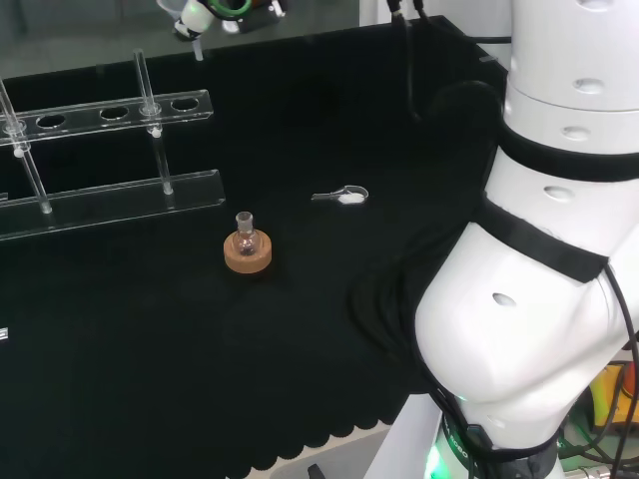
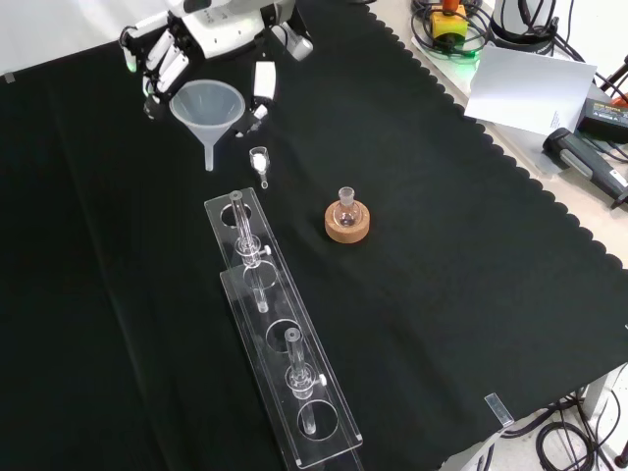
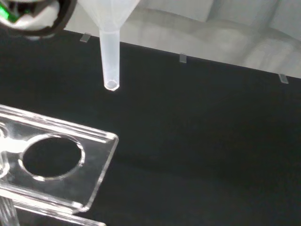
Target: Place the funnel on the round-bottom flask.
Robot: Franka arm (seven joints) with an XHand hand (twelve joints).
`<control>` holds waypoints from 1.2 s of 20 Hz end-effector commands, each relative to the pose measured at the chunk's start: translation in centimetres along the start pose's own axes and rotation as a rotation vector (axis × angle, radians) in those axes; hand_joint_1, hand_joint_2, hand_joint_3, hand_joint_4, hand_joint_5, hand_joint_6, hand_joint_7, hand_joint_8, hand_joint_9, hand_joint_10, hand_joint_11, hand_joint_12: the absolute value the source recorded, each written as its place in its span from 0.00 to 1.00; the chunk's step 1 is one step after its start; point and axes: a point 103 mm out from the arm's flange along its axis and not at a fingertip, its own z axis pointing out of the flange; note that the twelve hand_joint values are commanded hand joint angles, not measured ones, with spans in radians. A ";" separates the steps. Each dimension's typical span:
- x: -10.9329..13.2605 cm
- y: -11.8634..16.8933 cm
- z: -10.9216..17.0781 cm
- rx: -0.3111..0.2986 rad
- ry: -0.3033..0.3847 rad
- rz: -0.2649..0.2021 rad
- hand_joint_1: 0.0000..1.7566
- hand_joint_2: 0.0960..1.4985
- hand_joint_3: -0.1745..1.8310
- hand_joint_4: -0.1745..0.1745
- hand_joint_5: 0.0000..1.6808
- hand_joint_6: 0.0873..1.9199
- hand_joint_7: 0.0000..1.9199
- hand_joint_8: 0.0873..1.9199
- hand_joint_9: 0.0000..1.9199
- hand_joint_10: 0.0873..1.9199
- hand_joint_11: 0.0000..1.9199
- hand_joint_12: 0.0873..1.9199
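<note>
A clear plastic funnel hangs in the air with its stem pointing down, and the black and white hand is shut on its rim at the top of the front view. In the head view the hand sits at the far top edge, with the funnel's stem below it. The wrist view shows that stem close up over the black cloth. A small round-bottom flask stands upright on a cork ring in mid-bench, well apart from the hand. In the head view the flask is on its cork ring.
A clear test-tube rack with a few tubes runs down the front view, its top end just under the funnel; it lies at the left in the head view. A small spoon of white powder lies between funnel and flask.
</note>
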 end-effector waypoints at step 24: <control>-3.8 -3.9 0.0 -0.051 0.024 0.073 0.49 0.27 0.49 0.56 0.44 0.17 0.53 0.28 0.37 0.18 0.00 0.66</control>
